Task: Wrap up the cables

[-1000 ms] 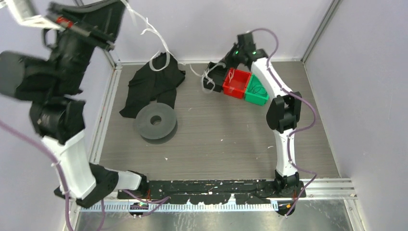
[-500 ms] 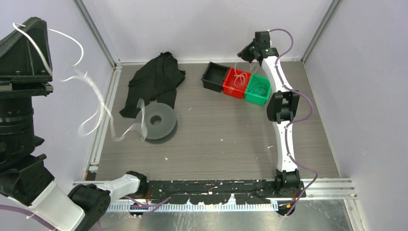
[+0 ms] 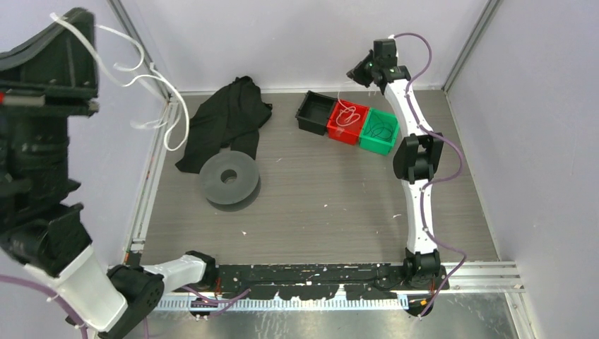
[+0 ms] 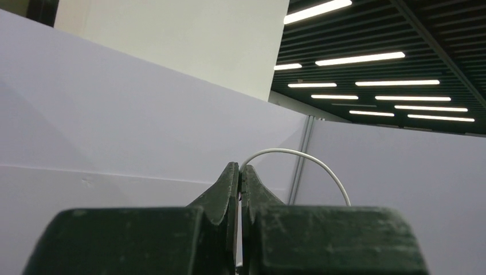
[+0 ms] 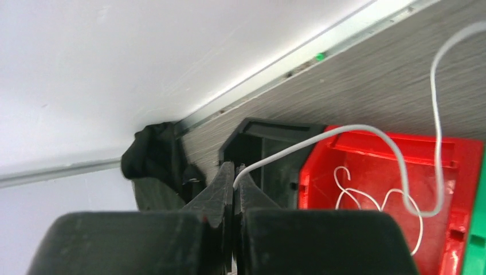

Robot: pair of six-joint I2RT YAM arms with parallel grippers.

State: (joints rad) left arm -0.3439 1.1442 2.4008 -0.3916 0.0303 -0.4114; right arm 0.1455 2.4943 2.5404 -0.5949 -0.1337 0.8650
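Left gripper [image 4: 239,172] is pinching white cable [image 4: 298,156] at 10 o'clock; right gripper [image 5: 236,172] is pinching second cable [image 5: 367,134] above red bin [image 5: 458,150], 1 o'clock. Tip-only grips are risking slippage.

White cables [image 5: 355,127], red bin [image 3: 338,133], green bin [image 3: 374,145], black bin [image 3: 309,126].

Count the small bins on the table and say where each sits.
3. They form a row near the far edge of the table: the black bin at the left, the red bin in the middle with white cable inside, the green bin at the right. None appears hidden.
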